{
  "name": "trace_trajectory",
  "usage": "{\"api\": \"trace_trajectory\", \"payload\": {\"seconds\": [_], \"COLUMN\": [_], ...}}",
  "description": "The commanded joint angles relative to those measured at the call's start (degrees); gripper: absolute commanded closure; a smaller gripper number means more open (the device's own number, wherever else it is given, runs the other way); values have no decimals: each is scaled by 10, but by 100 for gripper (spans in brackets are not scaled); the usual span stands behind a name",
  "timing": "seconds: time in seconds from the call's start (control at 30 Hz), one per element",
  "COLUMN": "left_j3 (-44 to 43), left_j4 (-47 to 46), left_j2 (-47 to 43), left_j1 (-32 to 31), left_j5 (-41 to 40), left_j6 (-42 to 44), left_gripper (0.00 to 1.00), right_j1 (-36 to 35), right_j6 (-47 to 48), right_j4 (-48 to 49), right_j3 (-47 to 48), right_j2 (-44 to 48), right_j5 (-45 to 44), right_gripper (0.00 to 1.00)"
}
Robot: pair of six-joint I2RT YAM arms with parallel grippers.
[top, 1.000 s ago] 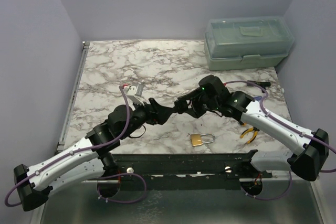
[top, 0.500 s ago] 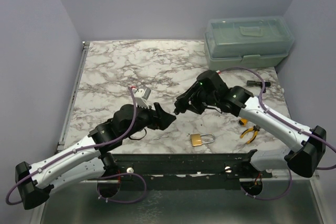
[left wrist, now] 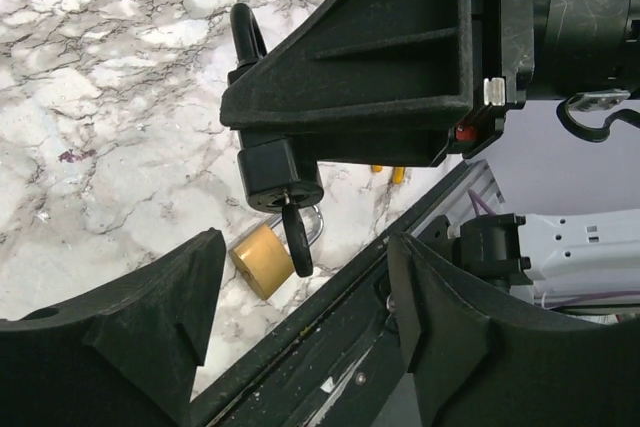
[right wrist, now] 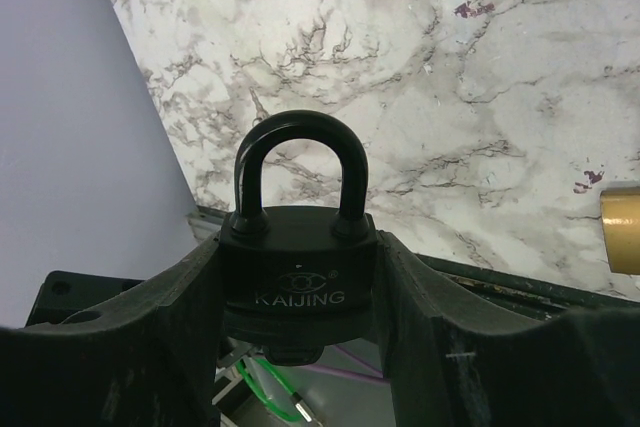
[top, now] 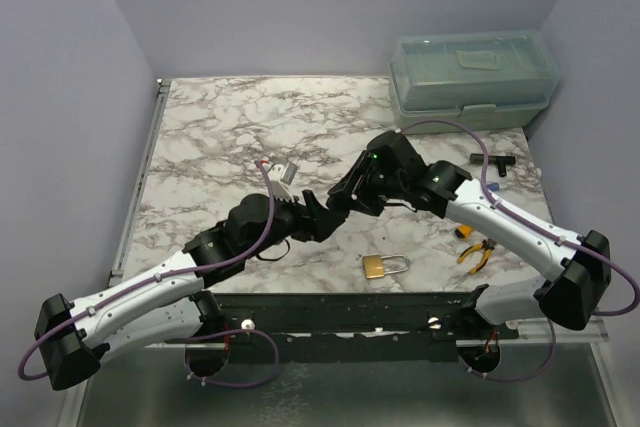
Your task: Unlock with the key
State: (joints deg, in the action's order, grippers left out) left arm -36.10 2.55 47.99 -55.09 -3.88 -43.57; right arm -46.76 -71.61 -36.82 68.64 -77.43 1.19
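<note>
My right gripper is shut on a black padlock, shackle up and closed, held above the table. In the left wrist view the same black padlock hangs out of the right gripper, and a black-headed key sticks out of its underside. My left gripper is open just short of the key, with a finger on either side and neither touching it. From above, the left gripper and the right gripper nearly meet at mid-table.
A brass padlock lies near the table's front edge, below the grippers. A pale green toolbox stands at the back right. Yellow-handled pliers and a small black tool lie at the right.
The right gripper has held the black padlock nearly in place. The left gripper drew back, then came up to the padlock's key end again, its jaws a little narrower.
</note>
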Motion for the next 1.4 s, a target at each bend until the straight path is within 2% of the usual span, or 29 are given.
{"api": "trace_trajectory", "payload": {"seconds": [0.0, 0.47, 0.6, 0.77, 0.87, 0.97, 1.03, 1.07, 1.17, 1.2, 1.27, 1.37], "left_j3": [-11, -15, -17, -19, -17, -15, -15, -15, -12, -12, -7, 1], "left_j4": [-35, -47, -50, -60, -61, -61, -59, -56, -57, -57, -61, -63], "left_j2": [13, 38, 47, 50, 50, 49, 49, 49, 42, 38, 24, -3], "left_j1": [1, 1, 1, 0, 1, 0, 1, 1, 1, 1, 0, 1], "left_j5": [-6, -90, -94, -98, -111, -126, -129, -130, -125, -123, -121, -122], "left_j6": [-5, -24, -26, -33, -39, -46, -49, -50, -53, -54, -58, -66], "left_gripper": [32, 56, 56, 50, 52, 67, 97, 100, 100, 100, 100, 100], "right_j1": [0, -6, -7, -11, -12, -14, -16, -16, -17, -17, -17, -17], "right_j6": [24, 46, 49, 52, 53, 55, 56, 57, 61, 62, 65, 60], "right_j4": [48, 76, 93, 106, 113, 118, 124, 129, 151, 159, 173, 203], "right_j3": [22, 21, 15, 13, 11, 10, 8, 6, -5, -9, -18, -48], "right_j2": [-5, -8, -6, -3, -1, 0, 4, 7, 22, 28, 41, 69], "right_j5": [30, 58, 67, 68, 71, 75, 77, 78, 76, 73, 66, 51], "right_gripper": [100, 100, 100, 100, 100, 100, 100, 100, 100, 97, 70, 22]}}
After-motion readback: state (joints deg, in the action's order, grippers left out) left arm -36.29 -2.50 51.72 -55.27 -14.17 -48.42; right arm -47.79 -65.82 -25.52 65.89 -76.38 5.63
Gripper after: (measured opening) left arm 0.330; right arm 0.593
